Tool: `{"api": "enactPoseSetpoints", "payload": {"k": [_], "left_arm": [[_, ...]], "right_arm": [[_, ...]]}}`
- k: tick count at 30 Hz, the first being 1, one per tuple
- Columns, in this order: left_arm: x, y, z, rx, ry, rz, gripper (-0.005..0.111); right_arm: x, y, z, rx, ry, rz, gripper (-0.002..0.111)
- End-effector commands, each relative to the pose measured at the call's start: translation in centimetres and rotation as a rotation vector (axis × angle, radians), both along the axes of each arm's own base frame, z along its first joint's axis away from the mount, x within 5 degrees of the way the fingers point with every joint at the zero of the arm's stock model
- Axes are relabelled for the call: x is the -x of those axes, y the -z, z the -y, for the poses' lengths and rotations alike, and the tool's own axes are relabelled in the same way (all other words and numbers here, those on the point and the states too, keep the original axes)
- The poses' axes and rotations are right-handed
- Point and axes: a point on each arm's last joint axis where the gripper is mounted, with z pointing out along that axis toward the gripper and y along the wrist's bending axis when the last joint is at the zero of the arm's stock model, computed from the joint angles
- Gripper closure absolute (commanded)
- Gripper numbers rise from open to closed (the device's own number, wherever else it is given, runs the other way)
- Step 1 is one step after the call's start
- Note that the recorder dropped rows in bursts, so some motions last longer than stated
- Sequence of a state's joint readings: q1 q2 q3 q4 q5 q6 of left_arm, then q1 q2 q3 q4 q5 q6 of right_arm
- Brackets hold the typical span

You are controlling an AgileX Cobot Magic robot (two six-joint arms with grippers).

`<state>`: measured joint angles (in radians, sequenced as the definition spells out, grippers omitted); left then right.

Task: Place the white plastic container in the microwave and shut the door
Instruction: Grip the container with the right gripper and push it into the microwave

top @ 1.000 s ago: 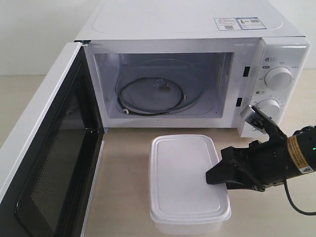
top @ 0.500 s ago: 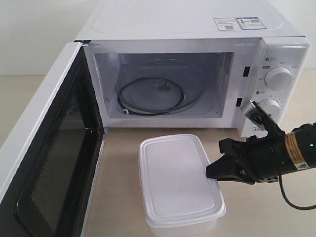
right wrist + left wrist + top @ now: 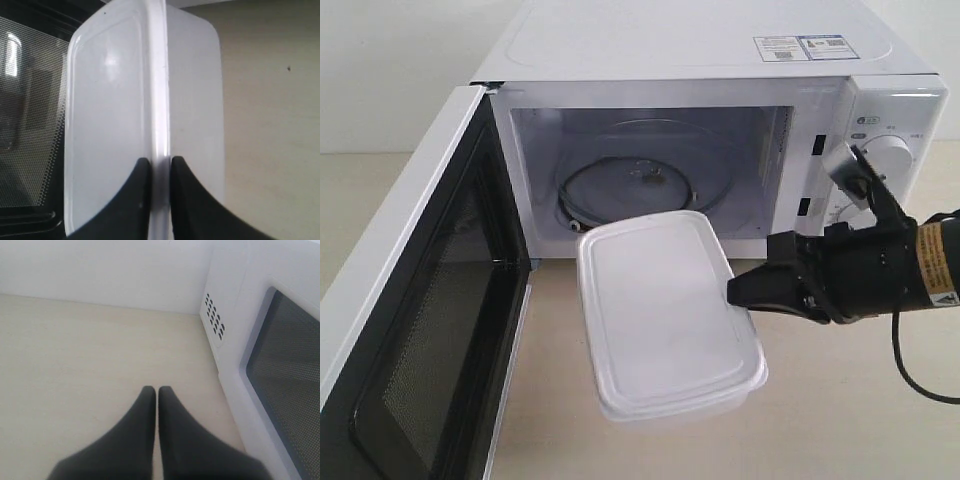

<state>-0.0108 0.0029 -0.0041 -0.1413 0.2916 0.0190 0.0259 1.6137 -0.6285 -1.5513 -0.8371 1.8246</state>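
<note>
Right gripper [image 3: 738, 293] comes in from the right and is clamped narrow on the right-hand rim of the white plastic container [image 3: 660, 310]. The wrist view shows one finger on each side of the lid [image 3: 110, 100] edge, pinching it. The container appears raised off the table [image 3: 840, 420], with a shadow under it. It hangs just in front of the microwave [image 3: 700, 50] opening, long axis pointing into the cavity, far end overlapping the cavity's bottom edge in the exterior view; cannot tell if that end is already past the sill. The lid is on and flat. The door [image 3: 430, 300] is swung fully open to the left, dark mesh window facing inward. The glass turntable [image 3: 630, 185] sits bare inside the cavity. The upper dial [image 3: 895, 150] is partly covered by the right arm. Left gripper [image 3: 156, 392] has its fingertips pressed together with nothing between them. It hovers over bare table beside the outer face of the open door, with the microwave's side vent holes [image 3: 214, 317] ahead of it. It is out of the exterior view.
</note>
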Motion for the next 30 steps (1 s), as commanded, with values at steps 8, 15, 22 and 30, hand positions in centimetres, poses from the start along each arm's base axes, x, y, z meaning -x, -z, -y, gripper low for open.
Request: {"api": "enactPoseSetpoints", "payload": {"k": [8, 15, 22, 30], "left_arm": [[0.0, 0.1, 0.0, 0.006, -0.003, -0.001, 0.102], [0.0, 0.1, 0.0, 0.006, -0.003, -0.001, 0.102], [0.0, 0.1, 0.0, 0.006, -0.003, -0.001, 0.102], [0.0, 0.1, 0.0, 0.006, -0.003, -0.001, 0.102]], "right_arm": [[-0.4, -1.2, -4.8, -0.021, 0.253, 0.037, 0.109], [-1.1, -2.1, -5.8, -0.150, 0.491, 0.059, 0.109], [-1.0, -1.8, -7.0, -0.281, 0.724, -0.013, 0.109], [-1.1, 0.1, -8.6, -0.505, 1.014, 0.004, 0.109]]}}
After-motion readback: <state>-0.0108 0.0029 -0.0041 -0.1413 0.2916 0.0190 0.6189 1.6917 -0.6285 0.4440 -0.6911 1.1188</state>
